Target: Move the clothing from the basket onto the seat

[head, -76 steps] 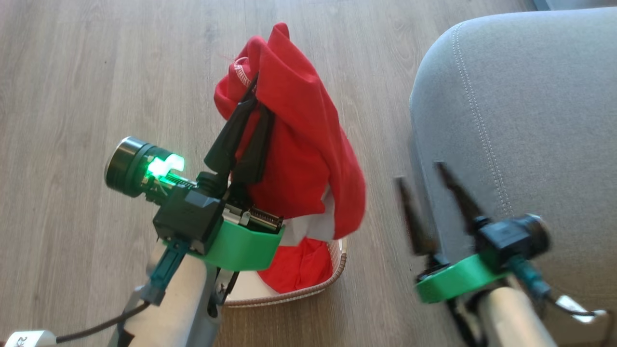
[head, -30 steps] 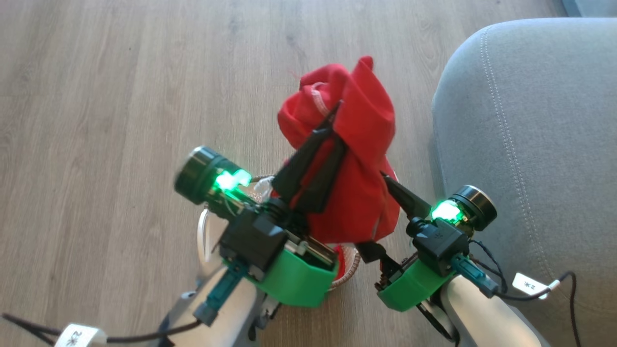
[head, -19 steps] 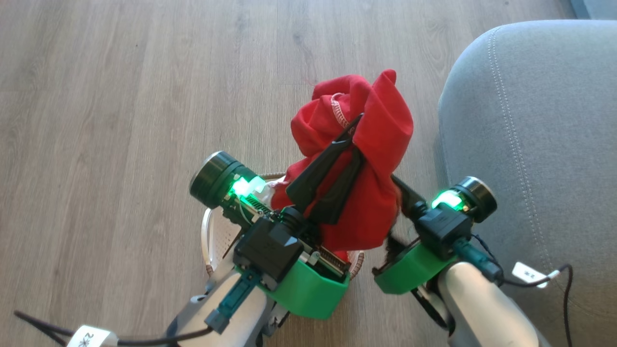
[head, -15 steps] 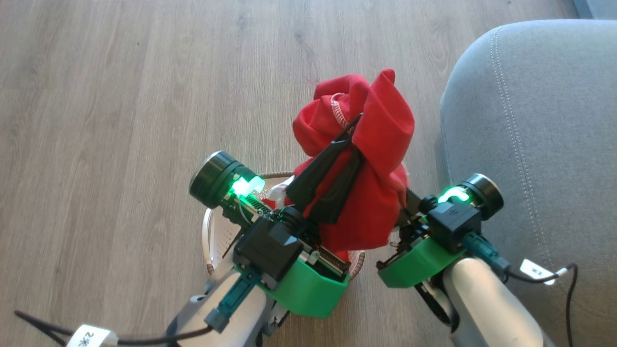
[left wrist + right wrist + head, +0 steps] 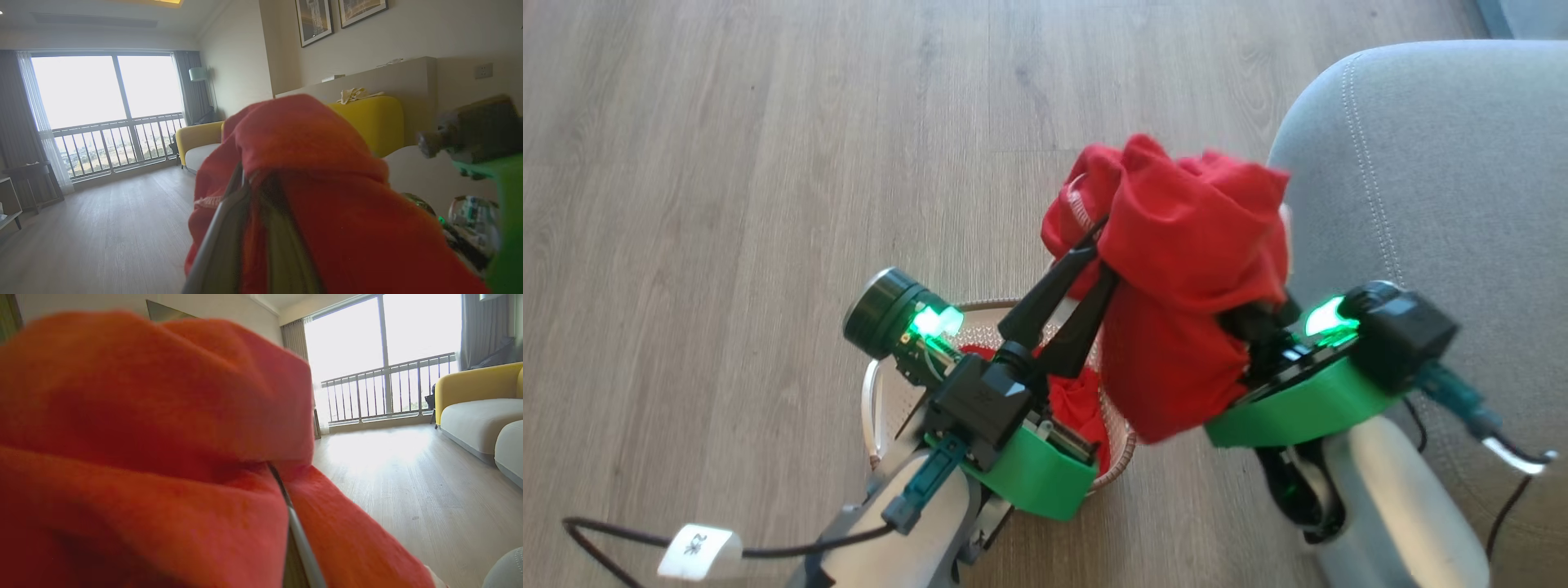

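Note:
One red garment (image 5: 1184, 269) hangs bunched in the air between my two arms, above the basket and right beside the seat's (image 5: 1437, 180) rounded left corner. My left gripper (image 5: 1101, 255) is shut on the garment's left folds, its fingers (image 5: 222, 232) slanting up into the cloth. My right gripper (image 5: 271, 465) is shut on the same garment; the cloth drapes over its fingers in the head view. Below, the cream basket (image 5: 980, 309) stands on the floor with the second red garment (image 5: 1078, 404) lying inside, partly hidden by my left wrist.
Wooden floor (image 5: 727, 163) stretches left of and beyond the basket. A labelled cable (image 5: 698, 541) trails from my left forearm. The wrist views show a yellow sofa (image 5: 376, 118) and a big balcony window (image 5: 106, 90) farther off in the room.
My right gripper swung in from beside the seat, went into the hanging garment and shut on it. The garment has shifted right toward the seat. The camera moved too.

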`<state>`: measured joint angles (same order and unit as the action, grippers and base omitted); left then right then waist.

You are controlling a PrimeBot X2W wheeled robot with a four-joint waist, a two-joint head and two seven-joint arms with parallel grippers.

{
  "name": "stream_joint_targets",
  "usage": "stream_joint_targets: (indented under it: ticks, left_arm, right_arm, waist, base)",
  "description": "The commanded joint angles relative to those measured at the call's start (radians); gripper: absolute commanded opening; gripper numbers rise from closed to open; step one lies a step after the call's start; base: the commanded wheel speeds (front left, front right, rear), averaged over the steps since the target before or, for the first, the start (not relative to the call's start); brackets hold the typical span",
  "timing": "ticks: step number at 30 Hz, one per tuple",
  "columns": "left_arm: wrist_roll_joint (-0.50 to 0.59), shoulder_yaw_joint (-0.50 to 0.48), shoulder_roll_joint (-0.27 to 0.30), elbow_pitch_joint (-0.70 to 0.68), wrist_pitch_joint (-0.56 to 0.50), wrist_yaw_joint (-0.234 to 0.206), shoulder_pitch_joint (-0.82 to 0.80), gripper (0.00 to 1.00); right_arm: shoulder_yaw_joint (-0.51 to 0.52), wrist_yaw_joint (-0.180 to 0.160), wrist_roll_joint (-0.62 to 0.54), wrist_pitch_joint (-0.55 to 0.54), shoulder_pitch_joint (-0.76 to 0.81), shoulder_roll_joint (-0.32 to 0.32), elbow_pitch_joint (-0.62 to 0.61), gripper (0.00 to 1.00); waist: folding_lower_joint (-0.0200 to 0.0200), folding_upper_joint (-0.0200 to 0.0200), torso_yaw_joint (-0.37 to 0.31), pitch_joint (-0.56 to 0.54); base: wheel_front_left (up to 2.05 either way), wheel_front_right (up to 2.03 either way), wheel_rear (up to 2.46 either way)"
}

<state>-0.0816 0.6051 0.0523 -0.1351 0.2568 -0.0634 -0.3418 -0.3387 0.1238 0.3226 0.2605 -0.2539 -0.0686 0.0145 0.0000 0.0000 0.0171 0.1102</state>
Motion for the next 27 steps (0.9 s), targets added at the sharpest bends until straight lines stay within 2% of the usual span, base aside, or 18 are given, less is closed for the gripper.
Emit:
stream_joint_targets:
  ticks: [1,5,8,13,14,15,16,17,27]
  left_arm:
    - [0.005,-0.043,-0.002,-0.016,0.005,0.008,-0.003,0.00]
    - [0.017,-0.036,-0.002,0.047,0.005,0.038,0.014,0.00]
    - [0.044,-0.019,0.000,0.092,0.005,0.067,0.013,0.00]
    - [0.040,-0.018,-0.001,0.114,0.005,0.085,0.012,0.00]
    - [0.039,-0.018,-0.001,0.116,0.005,0.088,0.012,0.13]
    - [0.039,-0.018,-0.001,0.116,0.005,0.088,0.012,0.13]
    - [0.039,-0.018,-0.001,0.119,0.005,0.090,0.012,0.45]
    - [0.038,-0.019,-0.001,0.122,0.005,0.092,0.013,1.00]
    - [0.047,-0.036,-0.002,0.150,0.005,0.097,0.022,1.00]
  right_arm:
    - [-0.005,0.007,0.041,0.001,-0.015,0.018,-0.060,0.00]
    - [0.012,0.007,0.131,0.001,-0.015,0.018,-0.101,0.00]
    - [0.023,0.007,0.168,0.001,-0.016,0.018,-0.115,0.00]
    - [0.043,0.007,0.200,0.001,-0.016,0.018,-0.121,0.00]
    - [0.046,0.007,0.203,0.001,-0.015,0.018,-0.121,0.00]
    - [0.046,0.007,0.203,0.001,-0.015,0.018,-0.121,0.00]
    - [0.048,0.007,0.205,0.001,-0.015,0.018,-0.120,0.00]
    - [0.050,0.007,0.207,0.001,-0.015,0.018,-0.120,0.00]
    - [0.119,0.007,0.218,0.001,-0.017,0.018,-0.117,0.00]
  waist:
    - [0.0000,0.0000,-0.002,-0.002]
    - [0.0000,0.0000,-0.006,-0.006]
    - [0.0000,0.0000,-0.006,-0.004]
    - [0.0000,0.0000,-0.004,0.001]
    - [0.0000,0.0000,-0.003,0.001]
    - [0.0000,0.0000,-0.003,0.001]
    - [0.0000,0.0000,-0.002,0.001]
    - [0.0000,0.0000,-0.002,0.002]
    - [0.0000,0.0000,-0.005,0.001]
  base:
    - [0.00,0.00,0.00]
    - [0.00,0.00,0.00]
    - [0.00,0.00,0.00]
    - [0.00,0.00,0.00]
    - [0.00,0.00,0.00]
    - [0.00,0.00,0.00]
    - [0.00,0.00,0.00]
    - [0.00,0.00,0.00]
    - [0.00,0.00,0.00]
